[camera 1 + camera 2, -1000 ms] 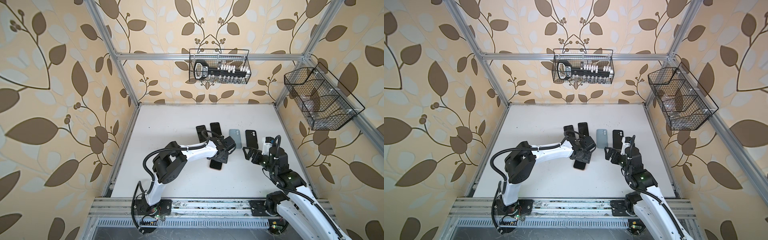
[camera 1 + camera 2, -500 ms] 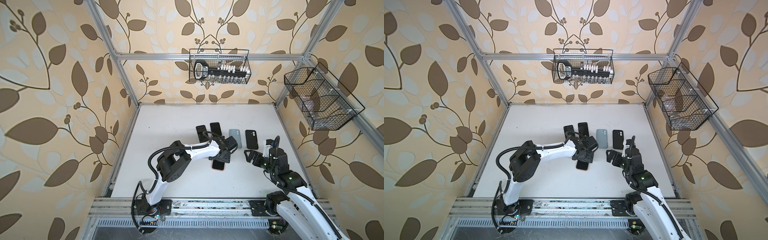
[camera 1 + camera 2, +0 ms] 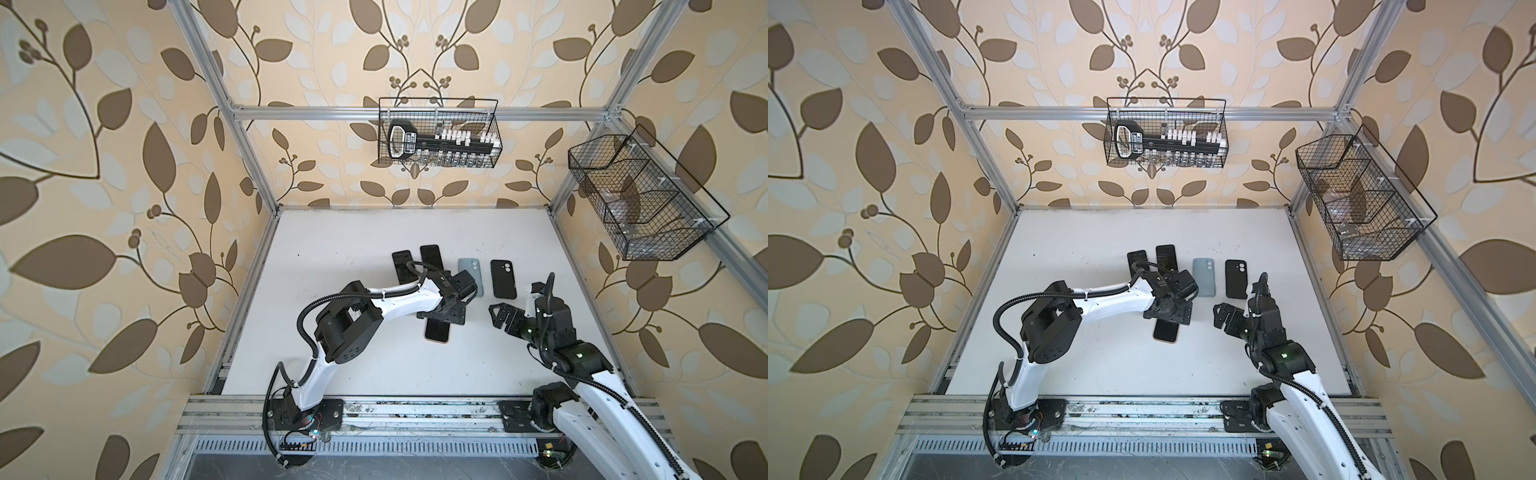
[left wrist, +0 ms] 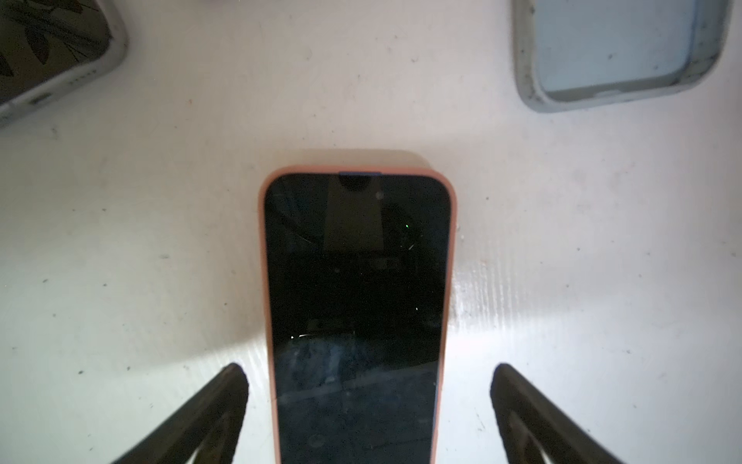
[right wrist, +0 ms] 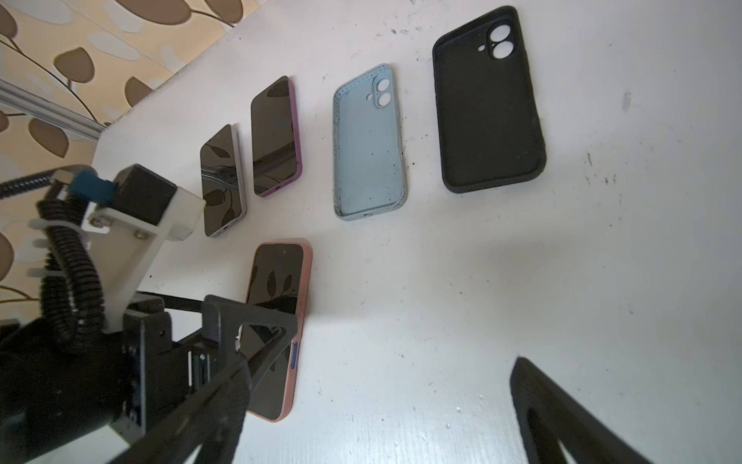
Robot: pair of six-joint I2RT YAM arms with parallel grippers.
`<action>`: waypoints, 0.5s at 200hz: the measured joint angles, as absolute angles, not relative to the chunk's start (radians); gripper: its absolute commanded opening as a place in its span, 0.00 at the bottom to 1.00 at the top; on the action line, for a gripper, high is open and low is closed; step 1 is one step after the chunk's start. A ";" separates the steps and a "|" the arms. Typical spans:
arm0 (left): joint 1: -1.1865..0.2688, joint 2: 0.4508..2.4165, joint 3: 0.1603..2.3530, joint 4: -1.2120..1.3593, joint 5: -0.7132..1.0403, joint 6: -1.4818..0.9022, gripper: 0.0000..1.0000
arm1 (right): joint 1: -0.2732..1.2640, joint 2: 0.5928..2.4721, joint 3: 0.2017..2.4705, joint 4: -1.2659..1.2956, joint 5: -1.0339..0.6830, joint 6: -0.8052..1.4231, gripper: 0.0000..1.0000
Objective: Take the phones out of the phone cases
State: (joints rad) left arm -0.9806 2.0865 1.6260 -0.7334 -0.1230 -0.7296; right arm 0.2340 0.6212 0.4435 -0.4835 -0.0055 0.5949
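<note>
L gripper (image 3: 442, 319) has just let go. A sec ago its jaws sat narrower over the phone (image 4: 357, 301); now they're spread wide, one finger (image 4: 217, 401) on each side, neither touching it. The phone lies flat, screen up, on the surface (image 3: 415, 374), hardly shifted, w/ the pink case (image 4: 263, 249) around its whole edge. So nothing's out yet. I read this as a release before a fresh grip, prob. on a case edge. R gripper (image 3: 500, 316) is also spread wide and empty, near the phone's right side, not touching.

Edges: the case lip hugs the screen all round. A thin blue strip (image 4: 359, 174) shows at the far end; can't tell if it's the phone peeking out or a cutout. A blue side button (image 5: 294, 355) faces the R arm.

Room: bare surface in front & on both sides. Past the far end, near but apart, lie an empty blue case (image 3: 471, 276), an empty black case (image 3: 503, 279), a purple-cased phone (image 5: 277, 136) and a grey-cased phone (image 5: 223, 180). Safer to work toward the front.
</note>
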 measured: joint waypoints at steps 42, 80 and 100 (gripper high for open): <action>-0.939 1.914 1.615 -0.777 -0.155 -0.701 0.99 | 0.340 0.689 0.479 -0.494 0.063 0.648 1.00; -0.777 1.610 1.481 -0.782 -0.173 -0.672 0.99 | 0.565 0.829 0.577 -0.506 0.201 0.748 1.00; -0.664 1.460 1.384 -0.785 -0.186 -0.657 0.99 | 0.682 0.947 0.653 -0.505 0.269 0.800 1.00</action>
